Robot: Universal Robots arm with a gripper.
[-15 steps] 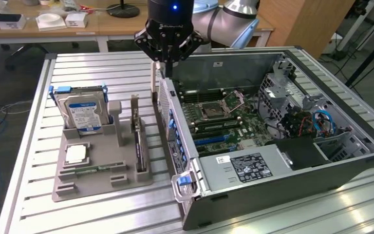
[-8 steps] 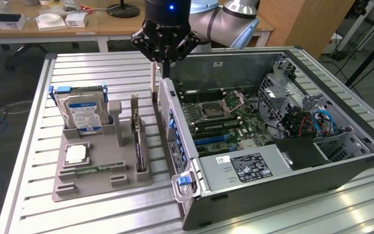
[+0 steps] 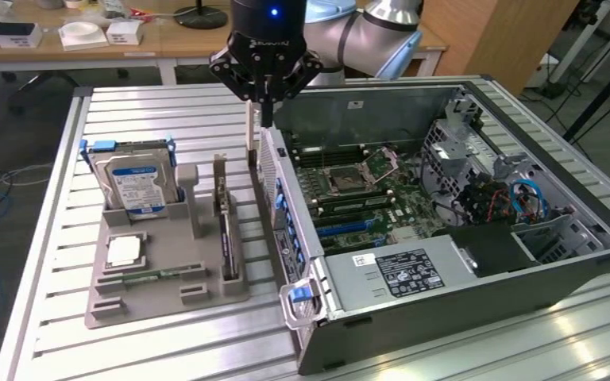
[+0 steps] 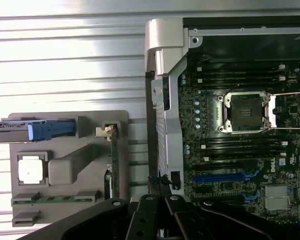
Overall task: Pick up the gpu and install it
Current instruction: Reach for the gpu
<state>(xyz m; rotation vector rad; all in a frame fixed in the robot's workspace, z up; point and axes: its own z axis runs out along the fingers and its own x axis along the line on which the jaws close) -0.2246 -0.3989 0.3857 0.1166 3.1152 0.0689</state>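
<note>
I see the arm's black gripper [image 3: 266, 119] in the upper middle of the exterior view, pointing straight down over the far end of the left rim of the open black desktop computer case [image 3: 475, 309]. Its fingers are pinched fully together, and I can't make out anything caught between them. In the wrist view the gripper [image 4: 161, 186] hangs just over the case's [image 4: 162, 35] silver edge rail, beside the green motherboard [image 4: 240, 150].

The gpu [image 3: 226, 230], a thin, dark, flat rectangular card with a pale metal bracket at its far end, stands on its long edge in a slot of the grey moulded plastic holder [image 3: 146, 294]. It sits on the side of the holder nearest the case, in the lower left part of the exterior view. The gripper is above and beyond the card's bracket end, apart from it. In the wrist view the gpu [image 4: 114, 165] shows as a narrow strip in the holder [image 4: 80, 170], just beside the case wall.

The same holder carries a silver hard drive with a blue and white label [image 3: 136, 186], standing upright at its far end. A small square silver processor chip [image 3: 123, 250] lies flat nearer to me, and a narrow green memory stick [image 3: 152, 275] lies just in front of it. Holder and case rest side by side on the slatted aluminium table [image 3: 156, 111]. The motherboard [image 3: 380, 190] is exposed inside the case.
</note>
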